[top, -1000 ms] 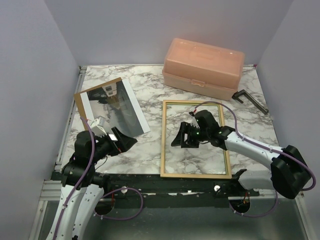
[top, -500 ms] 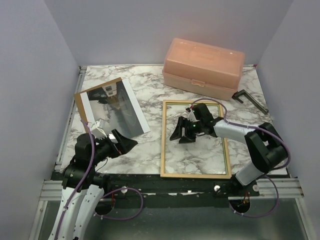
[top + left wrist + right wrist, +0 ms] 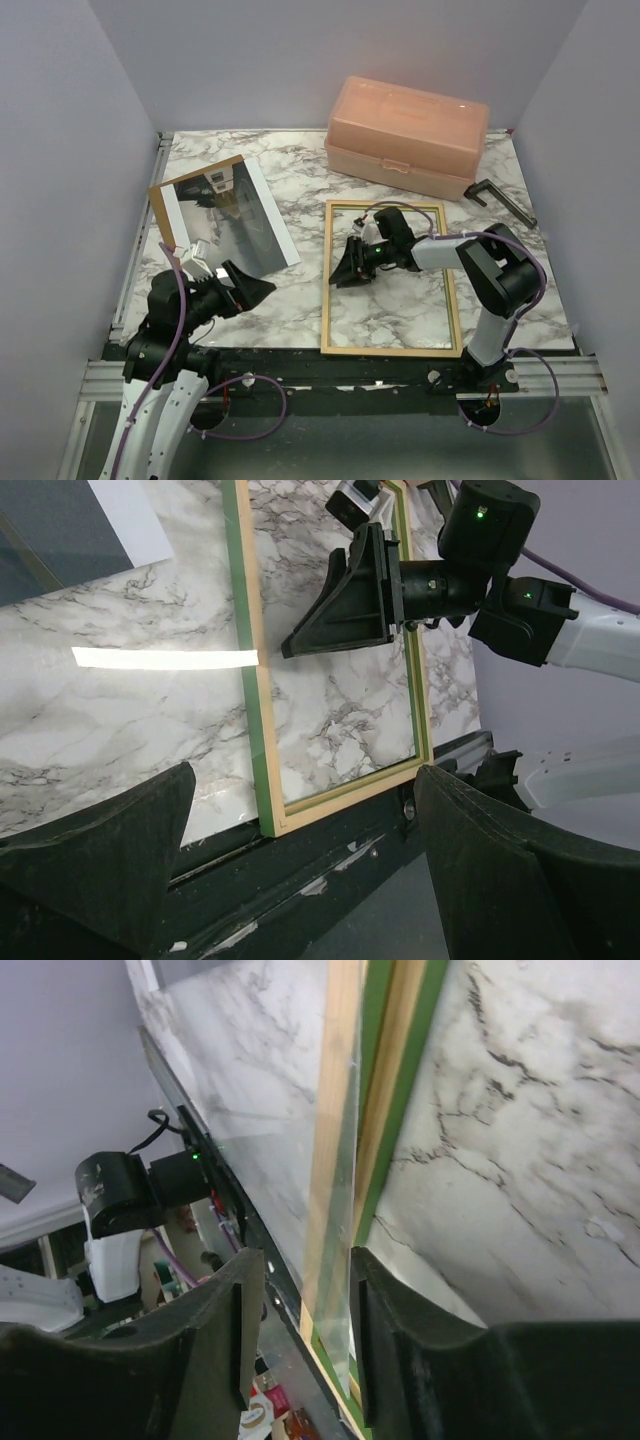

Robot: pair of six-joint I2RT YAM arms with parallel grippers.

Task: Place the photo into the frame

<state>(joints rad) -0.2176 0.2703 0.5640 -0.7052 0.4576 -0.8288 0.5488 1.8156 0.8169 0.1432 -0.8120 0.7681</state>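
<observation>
Frame [image 3: 390, 350] lies flat (long axis near-to-far).

I count two grippers, my left gripper [image 3: 255, 280] and my right gripper [image 3: 338, 278], with two fingers each. One frame [image 3: 390, 350] lies under my right gripper. One photo [image 3: 225, 215] lies beyond my left gripper, on one brown panel [image 3: 195, 172]. One peach box [image 3: 405, 135] stands well beyond my right gripper, and one black bent tool [image 3: 500, 200] lies off to that gripper's right.
</observation>
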